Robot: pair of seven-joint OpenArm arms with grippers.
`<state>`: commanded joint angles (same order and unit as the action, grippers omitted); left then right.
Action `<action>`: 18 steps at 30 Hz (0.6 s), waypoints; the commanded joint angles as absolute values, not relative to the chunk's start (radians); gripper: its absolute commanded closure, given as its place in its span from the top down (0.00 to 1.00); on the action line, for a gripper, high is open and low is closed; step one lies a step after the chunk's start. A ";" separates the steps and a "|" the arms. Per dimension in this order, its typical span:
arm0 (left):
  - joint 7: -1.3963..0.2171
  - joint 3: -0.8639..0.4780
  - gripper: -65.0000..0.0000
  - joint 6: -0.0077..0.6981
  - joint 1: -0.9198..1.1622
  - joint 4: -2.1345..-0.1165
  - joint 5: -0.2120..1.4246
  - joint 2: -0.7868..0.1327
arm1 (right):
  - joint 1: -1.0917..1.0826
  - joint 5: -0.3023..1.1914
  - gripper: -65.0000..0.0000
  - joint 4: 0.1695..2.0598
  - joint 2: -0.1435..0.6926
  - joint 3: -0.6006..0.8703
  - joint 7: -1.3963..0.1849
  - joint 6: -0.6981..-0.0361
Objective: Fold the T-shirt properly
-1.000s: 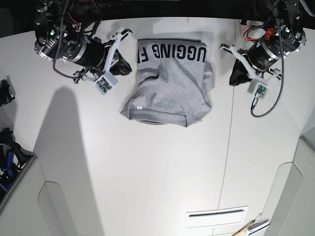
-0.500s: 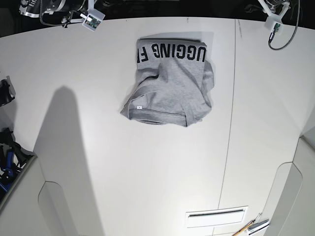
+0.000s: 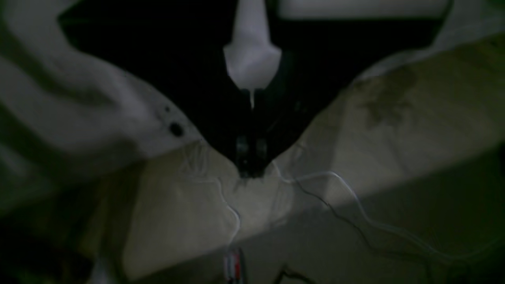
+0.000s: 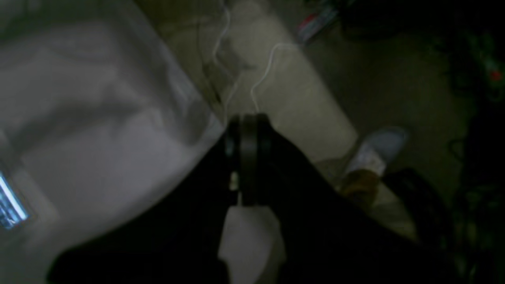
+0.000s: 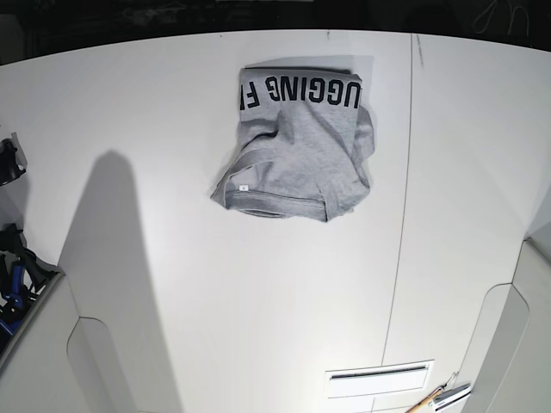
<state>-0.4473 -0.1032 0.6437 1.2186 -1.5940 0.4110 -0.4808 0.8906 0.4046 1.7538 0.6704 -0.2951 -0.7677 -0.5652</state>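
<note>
The T-shirt (image 5: 297,146) lies folded into a rough bundle at the far middle of the white table (image 5: 215,284). A band of black lettering runs along its far edge, and the ribbed neck faces the near side. Neither arm shows in the base view. In the dark left wrist view my left gripper (image 3: 250,165) is shut with nothing in it, away from the table. My right gripper (image 4: 246,126) is also shut and empty, hanging over a dim floor. No cloth appears in either wrist view.
A thin seam (image 5: 400,215) runs down the table's right part, with a slot (image 5: 379,377) near the front. Dark gear (image 5: 7,163) and blue items (image 5: 10,288) sit off the left edge. Cables (image 3: 355,205) and a shoe (image 4: 375,152) lie on the floor.
Both arms have pulled back from beside the T-shirt and left the base view over the far edge. The T-shirt has not moved.
</note>
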 joint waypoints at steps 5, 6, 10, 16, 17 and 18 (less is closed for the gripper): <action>-0.210 0.062 0.00 0.535 1.053 -1.290 0.363 -0.499 | 0.770 0.242 0.00 1.468 0.669 -0.447 -0.575 -0.565; -0.173 0.087 0.00 0.535 1.005 -1.223 0.363 -0.499 | 0.732 0.243 0.00 1.411 0.666 -0.477 -0.568 -0.565; -0.146 0.213 0.00 0.534 0.780 -0.932 0.361 -0.498 | 0.577 0.243 0.00 1.192 0.617 -0.597 -0.568 -0.574; -0.150 0.470 0.00 0.534 0.522 -0.618 0.362 -0.504 | 0.483 0.221 0.00 1.010 0.539 -0.748 -0.569 -0.594; -0.150 0.515 0.00 0.534 0.496 -0.604 0.362 -0.508 | 0.483 0.189 0.00 1.002 0.534 -0.758 -0.574 -0.595; -0.150 0.556 0.00 0.534 0.478 -0.601 0.362 -0.511 | 0.484 0.162 0.00 1.001 0.534 -0.764 -0.576 -0.595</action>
